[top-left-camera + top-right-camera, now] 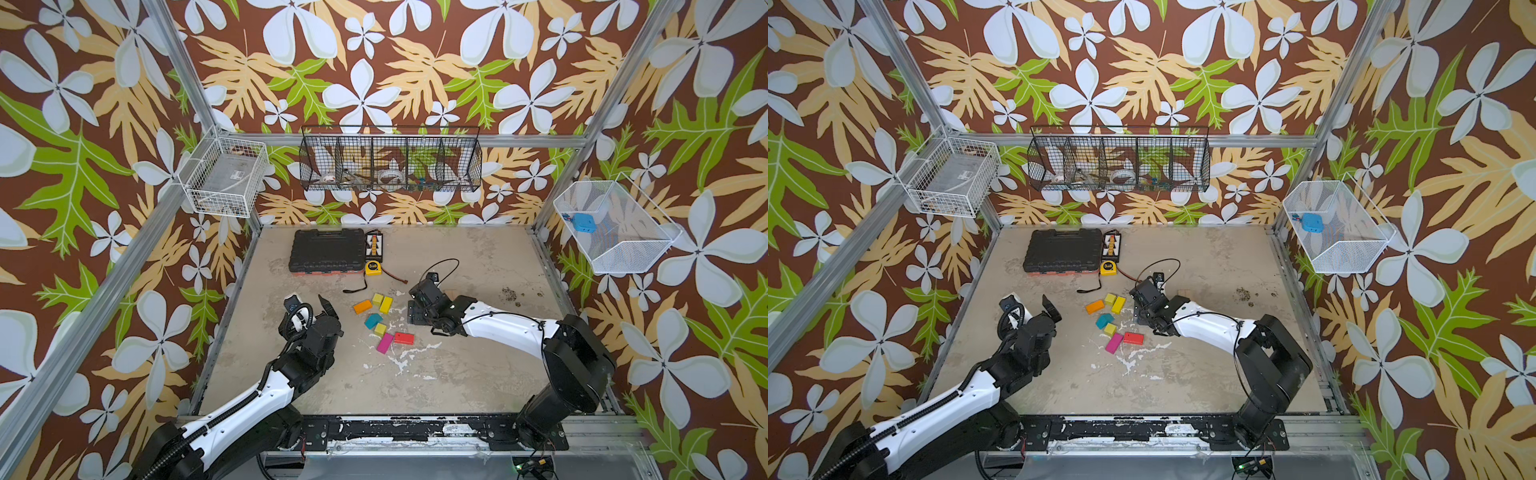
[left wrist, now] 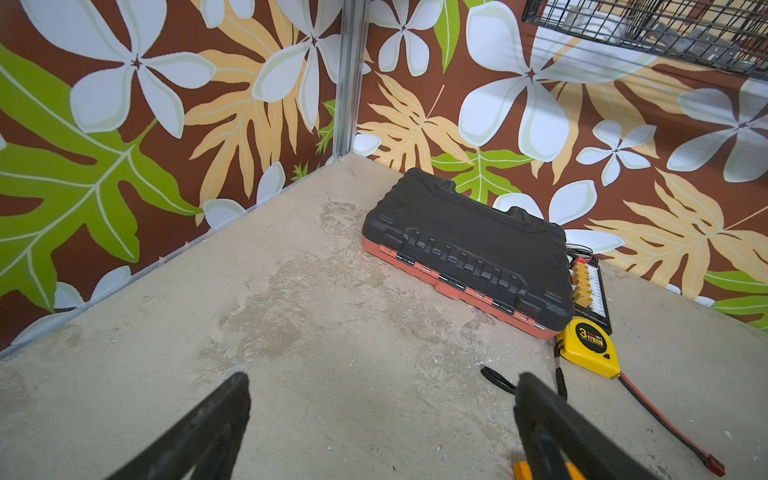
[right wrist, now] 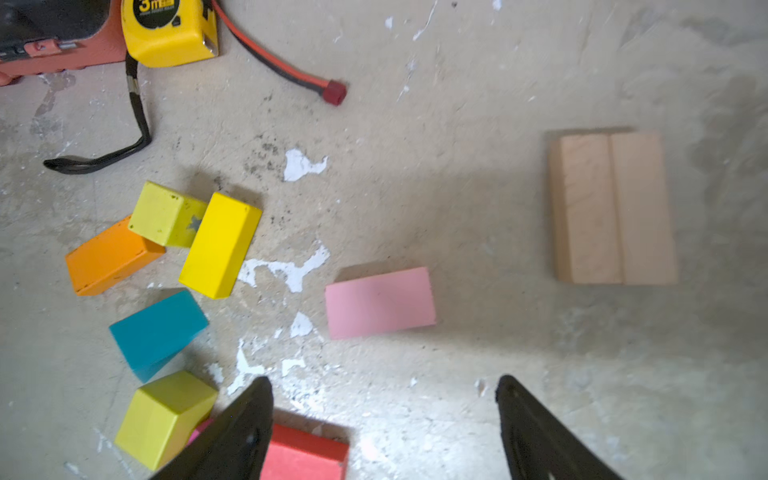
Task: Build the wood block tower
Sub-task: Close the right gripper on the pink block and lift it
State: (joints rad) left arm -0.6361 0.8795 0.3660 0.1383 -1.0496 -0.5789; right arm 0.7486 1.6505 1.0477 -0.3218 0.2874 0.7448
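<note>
Pink brick [image 3: 380,302] loose near the right hand [image 3: 383,379], jaws wide apart, empty; left hand [image 2: 383,376] likewise.

The left arm [image 1: 257,395] reaches in from the near edge and stops to the left of the loose blocks [image 1: 373,321]. The left gripper [image 2: 383,376] is angled forward, jaws spread wide and empty. The right arm [image 1: 507,328] bends in from their other side, wrist tipped down. The right gripper [image 3: 384,380] is just beside the blocks, jaws parted, holding nothing.
</note>
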